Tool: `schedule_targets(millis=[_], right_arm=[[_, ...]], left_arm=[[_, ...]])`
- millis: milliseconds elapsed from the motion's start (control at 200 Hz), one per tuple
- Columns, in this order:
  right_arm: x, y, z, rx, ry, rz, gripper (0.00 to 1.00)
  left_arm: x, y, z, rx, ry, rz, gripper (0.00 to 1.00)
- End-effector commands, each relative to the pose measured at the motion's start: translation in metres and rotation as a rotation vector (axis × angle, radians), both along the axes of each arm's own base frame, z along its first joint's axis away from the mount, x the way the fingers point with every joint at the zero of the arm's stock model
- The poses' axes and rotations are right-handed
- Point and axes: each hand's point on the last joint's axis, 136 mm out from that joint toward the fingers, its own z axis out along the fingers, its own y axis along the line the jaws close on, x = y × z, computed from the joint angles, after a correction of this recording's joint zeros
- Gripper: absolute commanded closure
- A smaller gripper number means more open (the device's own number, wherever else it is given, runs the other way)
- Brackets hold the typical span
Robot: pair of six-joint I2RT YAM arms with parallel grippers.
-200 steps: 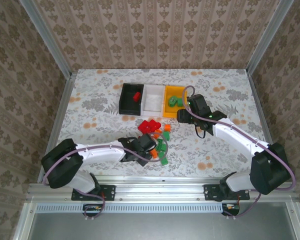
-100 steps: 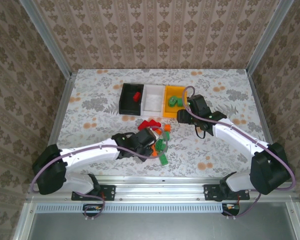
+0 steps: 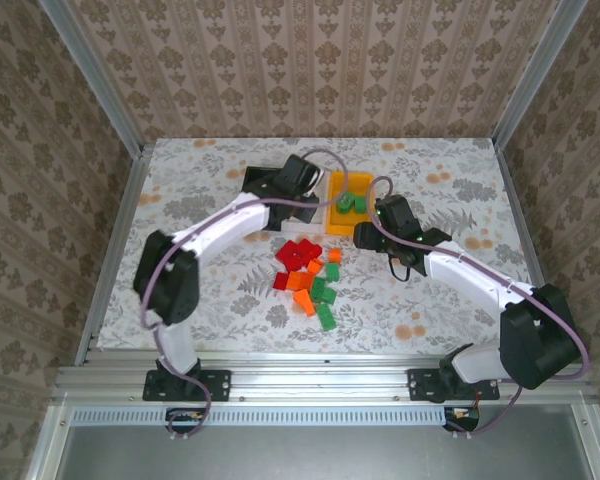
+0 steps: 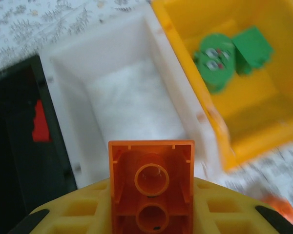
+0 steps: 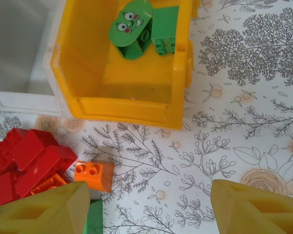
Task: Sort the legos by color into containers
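**Orange brick over the white bin**

Grips an orange brick (image 4: 151, 187) in the left gripper (image 4: 151, 217), hollow underside toward the wrist camera, above the near end of the white bin (image 4: 173, 92). Sits between the black bin (image 4: 19, 161), holding one red brick (image 4: 40, 122), and the yellow bin (image 5: 132, 105), holding two green pieces (image 5: 132, 22). Lines all three up by the table's (image 3: 180, 180) far edge. Hangs the right gripper (image 5: 151, 207) with fingers spread wide, just nearside of the yellow bin. Leaves a loose pile of legos (image 3: 308, 275) mid-table: red, orange, green.
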Motion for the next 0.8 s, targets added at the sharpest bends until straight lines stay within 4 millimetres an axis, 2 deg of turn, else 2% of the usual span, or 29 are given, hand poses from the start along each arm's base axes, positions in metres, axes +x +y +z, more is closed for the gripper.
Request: schedule_targets(millis=[0, 100, 200, 355, 465, 535, 610, 700, 795], right_arm=[[-0.004, -0.004, -0.008, 0.014, 0.003, -0.019, 0.33], [-0.006, -0.008, -0.009, 0.021, -0.017, -0.034, 0.32], [-0.009, -0.010, -0.008, 0.035, -0.034, -0.048, 0.33], [-0.010, -0.013, -0.011, 0.040, -0.035, -0.062, 0.32], [-0.011, -0.013, -0.010, 0.042, -0.039, -0.064, 0.32], [-0.011, -0.012, -0.011, 0.047, -0.036, -0.062, 0.32], [-0.012, -0.011, -0.012, 0.047, -0.034, -0.058, 0.32], [-0.012, -0.007, -0.014, 0.034, -0.035, -0.045, 0.32], [-0.014, 0.006, -0.019, 0.021, -0.015, -0.004, 0.32]], left_arm=[[0.024, -0.002, -0.007, 0.089, -0.022, 0.025, 0.73], [0.045, -0.001, -0.017, 0.119, -0.022, 0.069, 0.73], [0.055, -0.003, -0.027, 0.129, -0.011, 0.081, 0.71], [0.060, -0.005, -0.035, 0.125, 0.009, 0.096, 0.61], [0.058, -0.007, -0.033, 0.101, 0.015, 0.102, 0.45], [0.056, -0.011, -0.025, 0.076, 0.008, 0.090, 0.38], [0.050, -0.014, -0.010, 0.050, 0.007, 0.079, 0.37], [0.036, -0.019, 0.017, 0.000, -0.017, 0.058, 0.34], [0.014, -0.011, 0.045, -0.075, -0.060, 0.057, 0.28]])
